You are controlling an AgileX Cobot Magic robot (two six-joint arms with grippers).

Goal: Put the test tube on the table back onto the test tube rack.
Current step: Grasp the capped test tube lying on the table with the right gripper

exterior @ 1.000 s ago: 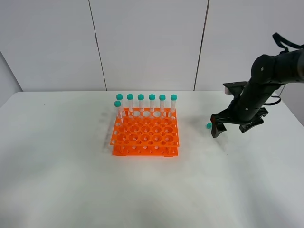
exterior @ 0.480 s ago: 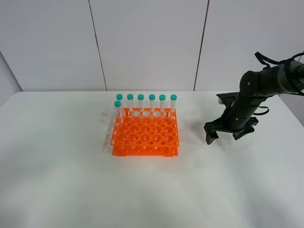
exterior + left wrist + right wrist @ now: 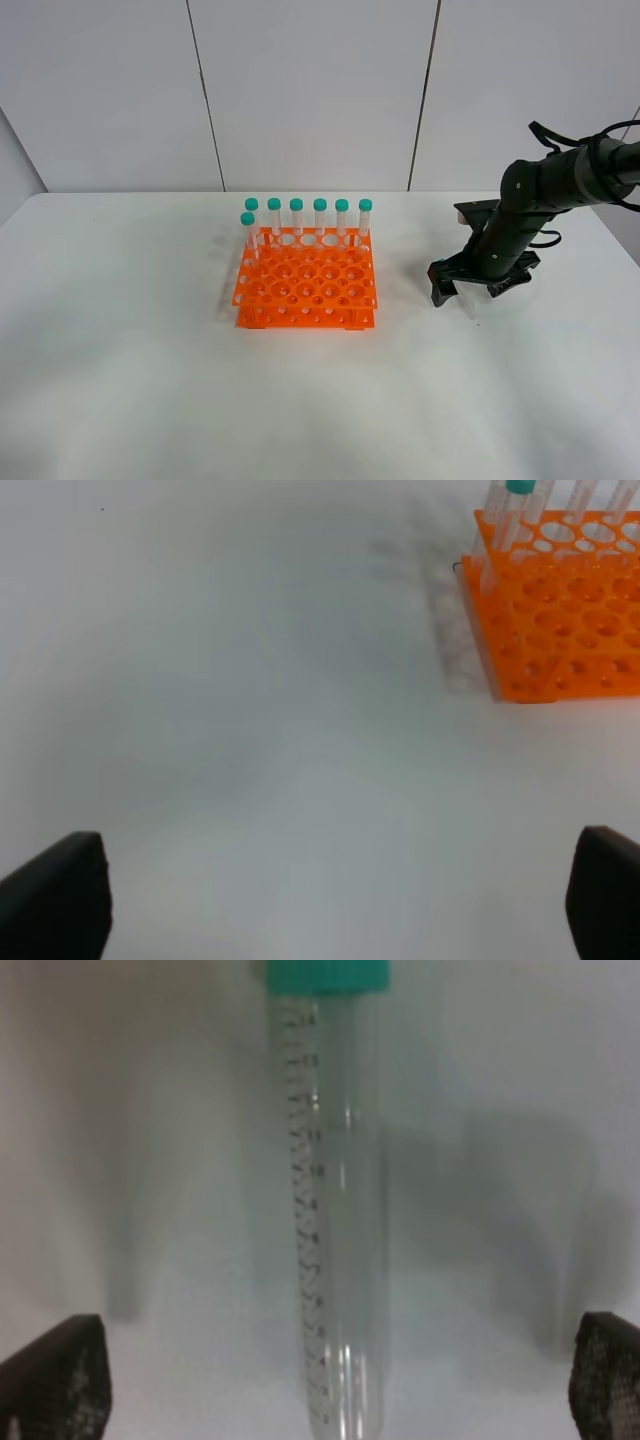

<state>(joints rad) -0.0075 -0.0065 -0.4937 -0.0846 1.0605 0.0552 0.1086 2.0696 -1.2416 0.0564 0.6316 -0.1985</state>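
Observation:
The test tube [image 3: 335,1210] lies flat on the white table [image 3: 150,380], clear with printed graduations and a teal cap at one end. My right gripper [image 3: 330,1385] is low over it, open, one dark fingertip on each side and neither touching it. In the exterior high view the right gripper [image 3: 470,290] hides the tube, to the right of the orange test tube rack [image 3: 305,282]. My left gripper [image 3: 330,905] is open over bare table, with the rack [image 3: 560,610] ahead of it.
Several teal-capped tubes [image 3: 320,218] stand upright along the rack's back row, with one more at its left end a row forward. The rack's other holes are empty. The left arm is outside the exterior high view.
My right arm has come down and shifted left over the tube. The teal cap that showed beside the gripper a second ago is now covered by it.

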